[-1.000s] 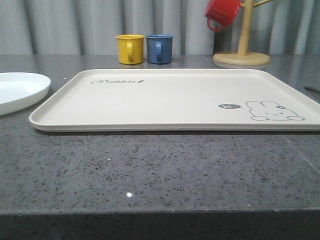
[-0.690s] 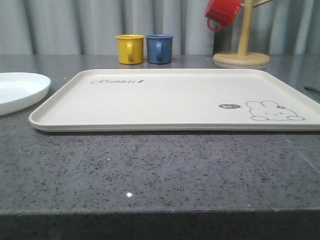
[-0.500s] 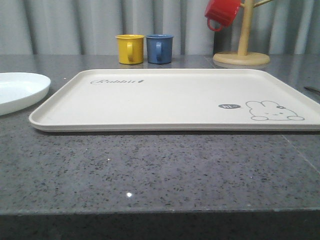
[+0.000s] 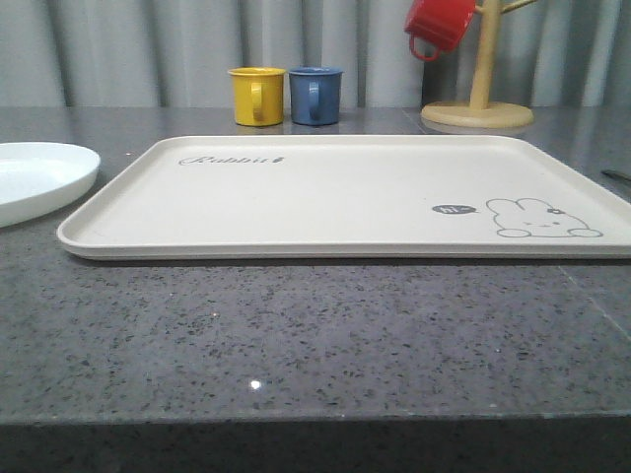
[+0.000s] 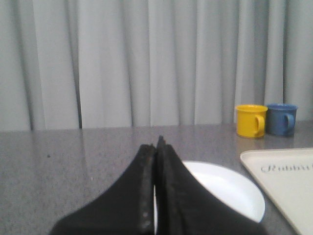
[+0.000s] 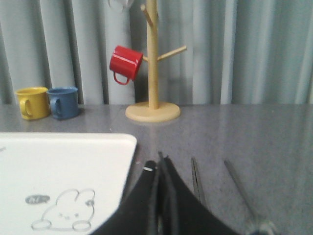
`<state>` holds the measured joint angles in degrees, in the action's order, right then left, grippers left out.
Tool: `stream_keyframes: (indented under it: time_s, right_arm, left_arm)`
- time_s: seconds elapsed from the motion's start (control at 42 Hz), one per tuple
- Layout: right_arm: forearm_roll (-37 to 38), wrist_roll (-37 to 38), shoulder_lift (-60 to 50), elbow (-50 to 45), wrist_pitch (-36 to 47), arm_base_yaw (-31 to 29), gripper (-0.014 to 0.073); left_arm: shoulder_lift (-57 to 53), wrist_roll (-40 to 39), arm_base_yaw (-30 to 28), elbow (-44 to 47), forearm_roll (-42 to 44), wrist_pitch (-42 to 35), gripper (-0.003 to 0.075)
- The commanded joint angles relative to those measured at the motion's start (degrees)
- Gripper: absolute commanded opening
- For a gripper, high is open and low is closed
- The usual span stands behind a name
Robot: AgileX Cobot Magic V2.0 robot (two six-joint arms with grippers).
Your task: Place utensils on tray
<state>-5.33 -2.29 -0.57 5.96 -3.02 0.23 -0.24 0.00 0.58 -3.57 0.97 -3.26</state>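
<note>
The cream tray (image 4: 325, 197) with its rabbit drawing lies bare in the middle of the table. In the right wrist view, the tray (image 6: 63, 166) has slim silver utensils lying on the grey table just past its right edge. One of them is a flat pair of chopsticks (image 6: 196, 178). Further out lies a long thin handle (image 6: 238, 183) whose head is blurred. A dark utensil tip (image 4: 613, 174) shows at the front view's right edge. My right gripper (image 6: 160, 159) is shut and empty, held level well above the table. My left gripper (image 5: 157, 144) is shut and empty.
A round white plate (image 4: 35, 177) sits left of the tray, just ahead of my left gripper. A yellow mug (image 4: 256, 96) and a blue mug (image 4: 315, 95) stand behind the tray. A wooden mug tree (image 4: 477, 110) with a red mug (image 4: 439, 25) is at the back right.
</note>
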Motion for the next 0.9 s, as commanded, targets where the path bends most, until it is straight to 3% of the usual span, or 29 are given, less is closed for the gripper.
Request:
stream_keyframes:
  time_s: [0.0, 0.238, 0.405, 0.881]
  right_arm:
    - [-0.2, -0.1, -0.3, 8.7, -1.6, -0.1, -0.0066]
    - [1.0, -0.1, 9.5, 26.5, -18.1, -0.1, -0.0066]
    - [1.0, -0.1, 18.8, 34.3, -26.7, -0.1, -0.0066]
    - [1.0, -0.1, 35.7, 34.4, -31.6, -0.1, -0.0066]
  left_arm:
    - [-0.6, -0.5, -0.1, -8.1, -0.5, -1.9, -0.002]
    - [8.5, -0.5, -0.1, -31.5, -0.1, 18.7, -0.002]
    - [18.2, -0.5, -0.1, -41.7, 0.0, 33.8, -0.002]
    - [28.9, -0.5, -0.1, -42.4, -0.5, 40.1, -0.002]
